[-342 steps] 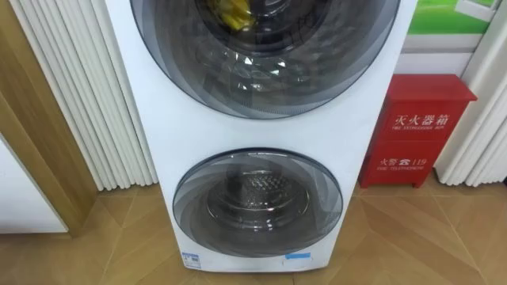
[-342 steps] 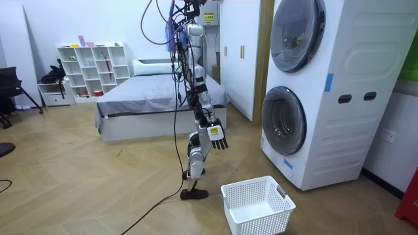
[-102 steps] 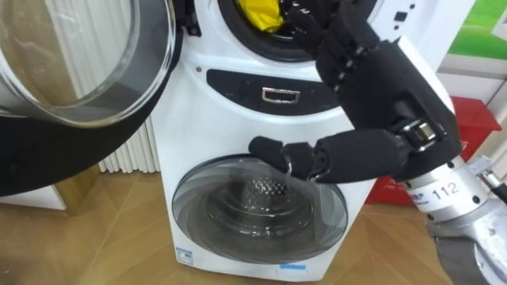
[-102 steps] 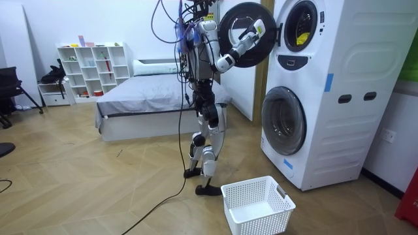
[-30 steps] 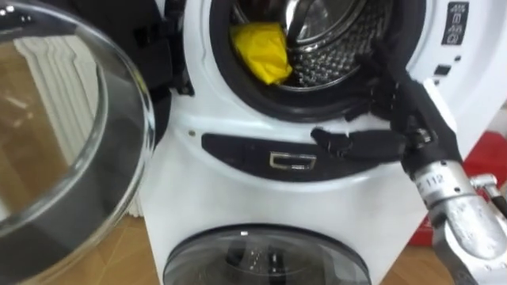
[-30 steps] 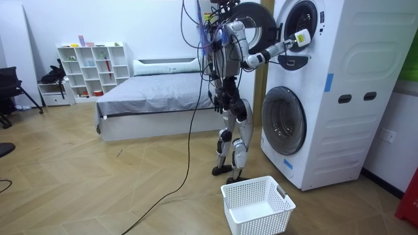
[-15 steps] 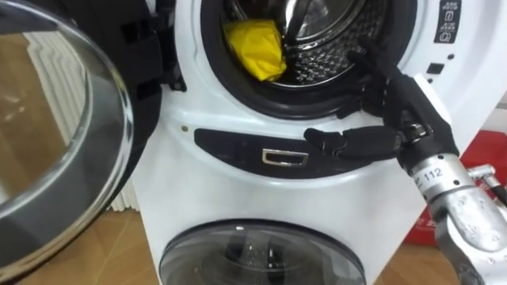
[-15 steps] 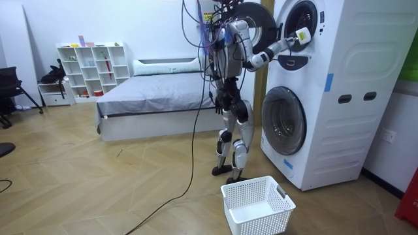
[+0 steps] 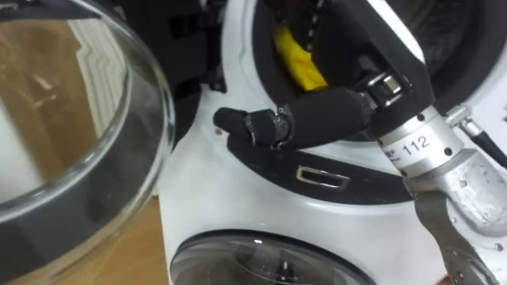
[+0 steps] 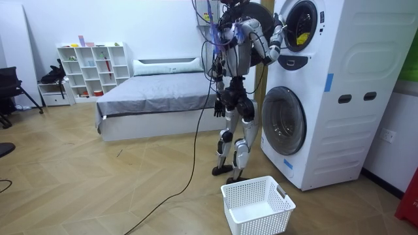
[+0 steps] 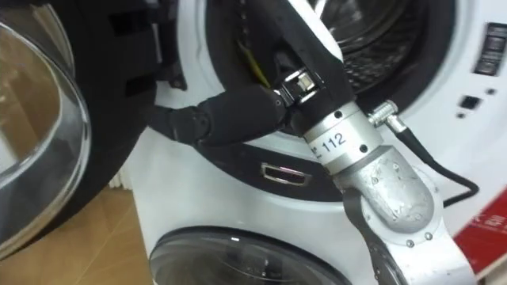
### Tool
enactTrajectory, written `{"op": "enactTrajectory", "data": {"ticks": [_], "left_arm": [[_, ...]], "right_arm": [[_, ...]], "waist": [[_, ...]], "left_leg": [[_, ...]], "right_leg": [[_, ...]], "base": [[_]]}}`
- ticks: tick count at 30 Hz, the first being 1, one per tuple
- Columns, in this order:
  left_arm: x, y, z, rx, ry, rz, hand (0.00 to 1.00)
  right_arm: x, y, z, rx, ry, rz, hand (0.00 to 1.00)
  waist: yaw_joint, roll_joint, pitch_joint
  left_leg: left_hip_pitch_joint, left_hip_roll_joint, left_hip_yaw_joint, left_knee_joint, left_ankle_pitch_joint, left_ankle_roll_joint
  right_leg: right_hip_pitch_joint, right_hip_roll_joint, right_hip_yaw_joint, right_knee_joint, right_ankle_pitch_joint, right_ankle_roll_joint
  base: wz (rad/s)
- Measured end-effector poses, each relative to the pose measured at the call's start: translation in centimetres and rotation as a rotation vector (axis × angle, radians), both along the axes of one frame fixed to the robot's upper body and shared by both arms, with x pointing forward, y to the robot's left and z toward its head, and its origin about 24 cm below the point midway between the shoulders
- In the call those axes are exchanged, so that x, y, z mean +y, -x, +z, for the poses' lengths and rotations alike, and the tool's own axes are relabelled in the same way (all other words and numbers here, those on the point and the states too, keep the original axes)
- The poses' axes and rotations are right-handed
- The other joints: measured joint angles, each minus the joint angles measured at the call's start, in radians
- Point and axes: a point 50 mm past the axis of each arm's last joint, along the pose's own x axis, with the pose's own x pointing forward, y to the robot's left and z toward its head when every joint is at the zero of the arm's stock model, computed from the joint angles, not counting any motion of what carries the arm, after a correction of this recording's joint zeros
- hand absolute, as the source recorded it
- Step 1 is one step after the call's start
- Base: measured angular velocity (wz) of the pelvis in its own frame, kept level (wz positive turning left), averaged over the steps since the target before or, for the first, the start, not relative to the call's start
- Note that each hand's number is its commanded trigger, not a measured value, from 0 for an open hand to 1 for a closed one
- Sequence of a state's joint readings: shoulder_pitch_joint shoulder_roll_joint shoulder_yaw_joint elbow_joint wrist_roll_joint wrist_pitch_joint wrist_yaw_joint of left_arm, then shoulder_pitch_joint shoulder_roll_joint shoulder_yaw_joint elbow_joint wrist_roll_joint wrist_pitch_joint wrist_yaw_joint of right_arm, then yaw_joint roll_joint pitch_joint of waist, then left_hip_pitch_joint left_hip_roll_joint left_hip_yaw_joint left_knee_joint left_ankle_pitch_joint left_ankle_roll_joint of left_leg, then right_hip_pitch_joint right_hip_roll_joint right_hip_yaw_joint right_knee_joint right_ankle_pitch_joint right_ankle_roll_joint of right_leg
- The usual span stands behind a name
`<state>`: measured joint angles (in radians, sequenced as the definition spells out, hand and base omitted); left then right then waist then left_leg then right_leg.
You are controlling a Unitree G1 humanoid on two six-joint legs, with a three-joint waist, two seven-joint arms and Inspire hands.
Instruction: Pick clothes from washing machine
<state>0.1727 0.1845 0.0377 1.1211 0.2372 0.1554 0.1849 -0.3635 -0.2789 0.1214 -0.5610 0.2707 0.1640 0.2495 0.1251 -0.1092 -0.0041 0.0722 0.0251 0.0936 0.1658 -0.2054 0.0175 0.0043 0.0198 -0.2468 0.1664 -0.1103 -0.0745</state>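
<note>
The upper washing machine's door (image 9: 71, 150) stands swung open to my left. A yellow cloth (image 9: 299, 65) lies at the left of the upper drum's mouth, and in the room view the yellow cloth (image 10: 300, 39) shows in the opening. My right hand (image 9: 329, 115) is black and reaches up in front of that mouth, its thumb (image 9: 249, 125) lying straight over the lower rim. The rest of the right hand (image 11: 245, 111) runs past the top edge of the eye views. My left hand (image 10: 217, 108) hangs by the hip. I stand close before the stacked machines (image 10: 339, 98).
The lower machine's round door (image 9: 277, 261) is shut beneath the dark handle panel (image 9: 321, 176). A white laundry basket (image 10: 257, 205) stands on the wooden floor by my feet. A bed (image 10: 157, 104) and white shelves (image 10: 91, 65) are behind me.
My right hand has gone from the drum's lower right rim leftward across the front of the mouth. The eye views have drawn closer to the opening.
</note>
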Motion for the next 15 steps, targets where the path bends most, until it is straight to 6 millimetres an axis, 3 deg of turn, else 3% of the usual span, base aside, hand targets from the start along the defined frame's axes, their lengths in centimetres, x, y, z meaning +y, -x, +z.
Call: {"op": "enactTrajectory", "data": {"ticks": [4,15], "left_arm": [[0.0,-0.5,0.0,-0.012,0.000,-0.003,0.00],[-0.1,-0.8,0.0,-0.024,-0.012,0.004,0.00]], "right_arm": [[0.2,0.1,-0.1,0.000,0.015,0.013,0.00],[-0.3,-0.2,0.0,0.000,-0.017,-0.035,0.00]], "waist": [[0.012,0.008,0.0056],[0.002,0.011,0.0080]], "left_leg": [[0.012,-0.001,-0.006,-0.014,-0.002,0.003],[0.022,-0.001,-0.017,-0.019,-0.008,0.007]], "right_leg": [[0.006,-0.001,-0.001,0.000,-0.002,0.004],[0.022,-0.002,-0.003,0.000,-0.005,0.008]], "base": [[0.01],[0.03]]}}
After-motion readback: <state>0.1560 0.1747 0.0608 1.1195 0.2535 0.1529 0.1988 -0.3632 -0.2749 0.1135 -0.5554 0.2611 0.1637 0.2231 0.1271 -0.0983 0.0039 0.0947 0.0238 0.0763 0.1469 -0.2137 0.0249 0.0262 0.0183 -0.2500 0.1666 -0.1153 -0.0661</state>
